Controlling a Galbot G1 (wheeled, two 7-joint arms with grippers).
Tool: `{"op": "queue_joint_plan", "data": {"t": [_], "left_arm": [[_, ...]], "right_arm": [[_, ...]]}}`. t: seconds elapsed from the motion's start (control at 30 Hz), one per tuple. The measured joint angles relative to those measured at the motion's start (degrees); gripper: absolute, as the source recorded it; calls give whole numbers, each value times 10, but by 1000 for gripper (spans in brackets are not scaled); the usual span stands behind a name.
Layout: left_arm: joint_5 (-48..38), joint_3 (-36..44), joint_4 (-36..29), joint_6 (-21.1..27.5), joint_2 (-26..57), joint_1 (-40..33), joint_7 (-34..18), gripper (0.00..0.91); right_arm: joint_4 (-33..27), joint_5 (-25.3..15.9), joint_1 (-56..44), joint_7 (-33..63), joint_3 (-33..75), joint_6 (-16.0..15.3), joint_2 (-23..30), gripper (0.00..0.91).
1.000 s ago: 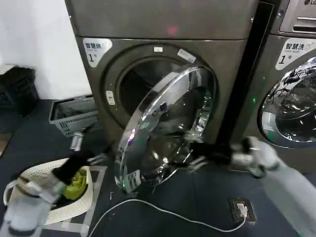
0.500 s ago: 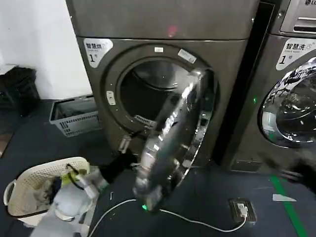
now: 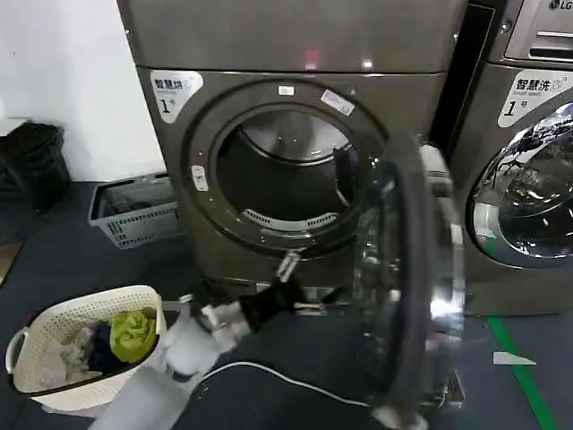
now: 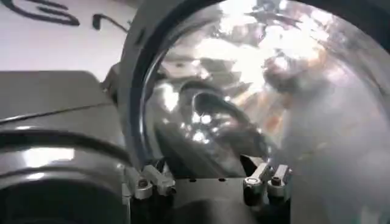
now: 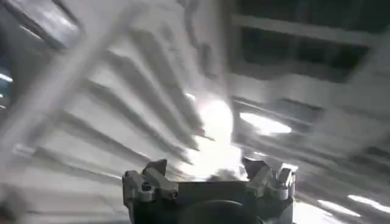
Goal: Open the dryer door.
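The dryer (image 3: 295, 170) is a big bronze-grey front-loading machine with a white "1" sticker bearing Chinese text at its upper left corner. Its round opening is uncovered, showing the dark drum with a perforated strip along the lower rim. The dryer door (image 3: 407, 278) stands swung wide to the right of the opening, hinged on that side and seen nearly edge-on, its wide chrome rim facing forward and its grey inner face turned toward the drum. In the left wrist view the door (image 4: 256, 91) shows close up as curved, shiny glass
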Motion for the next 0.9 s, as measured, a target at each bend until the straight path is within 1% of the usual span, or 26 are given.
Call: {"op": "queue_joint_plan", "data": {"t": [0.07, 0.1, 0.17, 0.23, 0.33, 0.43, 0.53, 0.73, 0.9], "left_arm": [[1, 27, 14, 1, -12, -23, 0, 907], [2, 39, 22, 1, -18, -35, 0, 907], [5, 64, 42, 3, -35, -59, 0, 907], [7, 87, 62, 5, -55, -80, 0, 907], [10, 116, 93, 7, -85, -109, 0, 907], [13, 143, 130, 7, -119, -137, 0, 907], [15, 168, 169, 8, -152, -163, 0, 907], [18, 199, 240, 9, -214, -209, 0, 907], [23, 211, 273, 13, -251, -229, 1, 907]], "right_arm": [[-18, -19, 1, 23, 26, 1, 11, 907], [-30, -29, 2, 34, 40, 8, 18, 907], [-46, -34, 2, 47, 59, 21, 30, 907], [-57, -36, 4, 54, 75, 26, 43, 907], [-62, -43, 9, 62, 91, 26, 55, 907], [-70, -49, 11, 67, 102, 18, 57, 907], [-80, -54, 11, 74, 116, 18, 57, 907], [-96, -51, 5, 81, 134, 25, 59, 907], [-98, -36, 3, 77, 136, 34, 60, 907]]}}
